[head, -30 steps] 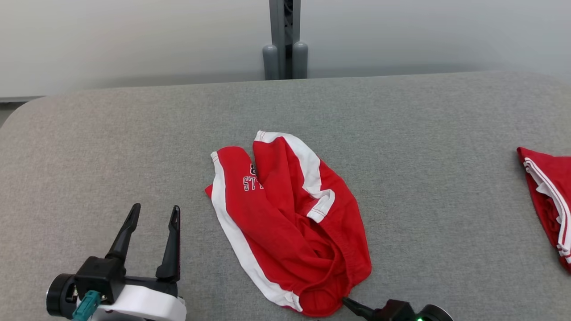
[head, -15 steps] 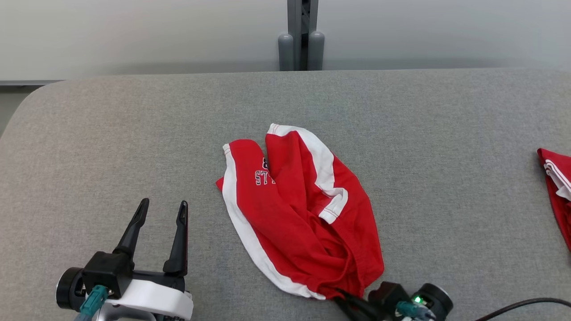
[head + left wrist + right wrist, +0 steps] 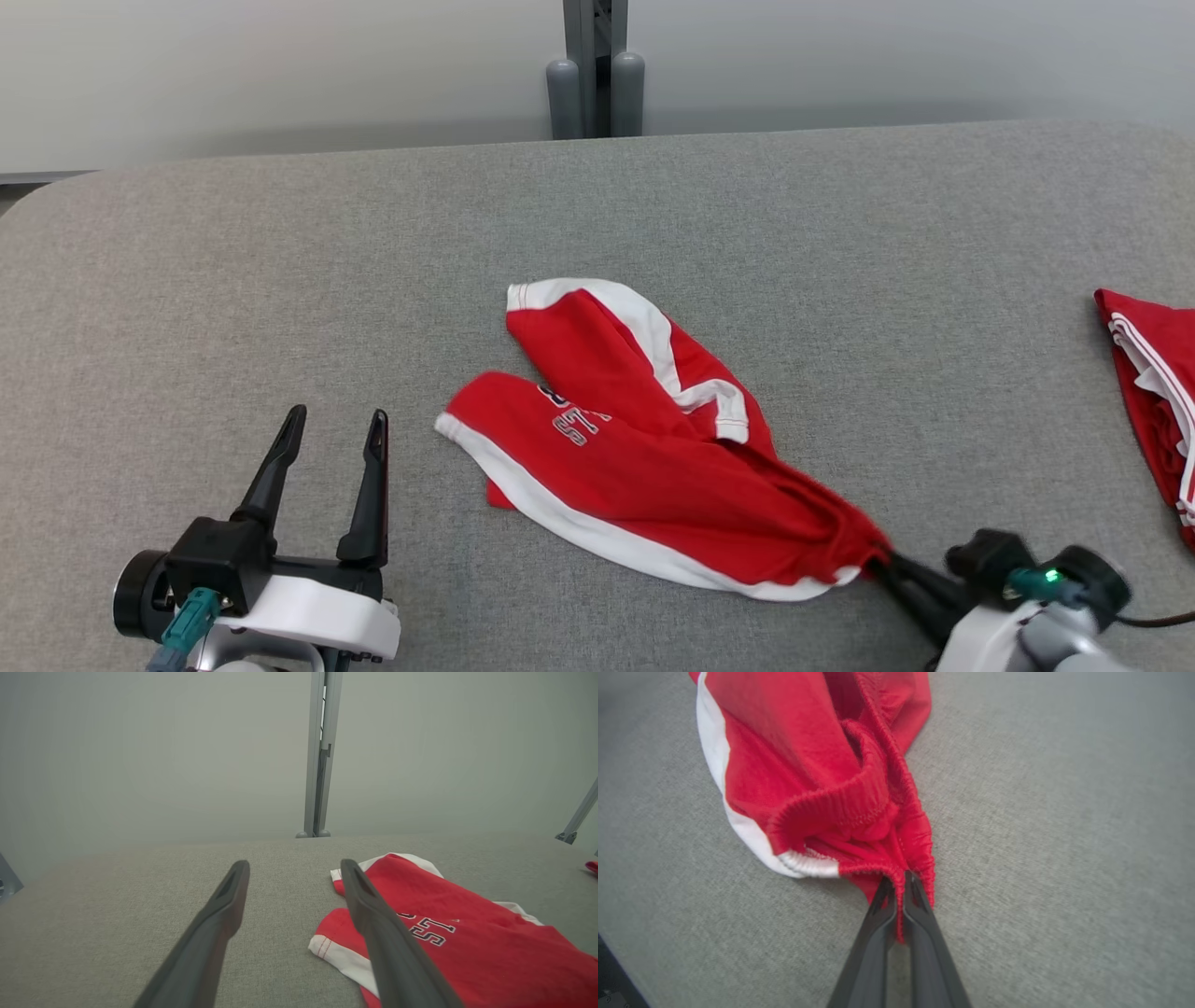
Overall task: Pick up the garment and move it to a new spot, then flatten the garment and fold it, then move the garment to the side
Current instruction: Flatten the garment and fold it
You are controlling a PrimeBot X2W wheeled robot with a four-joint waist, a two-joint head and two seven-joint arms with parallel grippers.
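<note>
The red shorts (image 3: pixel 644 467) lie near the middle of the table (image 3: pixel 280 280), closer to its near edge than its far one, in a long wedge that narrows toward the near right. At that narrow end the right gripper (image 3: pixel 885 563) has its fingers pressed together on the gathered waistband (image 3: pixel 840 807), with a fold of red cloth pinched between the tips. The rest of the waistband bunches up just beyond them, and all the cloth lies ahead of the gripper, away from its wrist. From the pinch the shorts fan out to the left and toward the far edge. One leg, with a white side stripe (image 3: pixel 579 523) and white lettering (image 3: pixel 571 418), points at the left edge, and the other leg, with a white hem, lies beyond it, partly over it. The left gripper (image 3: pixel 338 415) is over the near left part of the table with its fingers spread and nothing between them. It is apart from the shorts, whose nearest leg hem lies just to its right, close beside the right finger in the left wrist view. A second red garment (image 3: pixel 1153 373), folded, lies at the right edge, well apart from the shorts. A grey post (image 3: pixel 595 70) stands behind the far edge.
</note>
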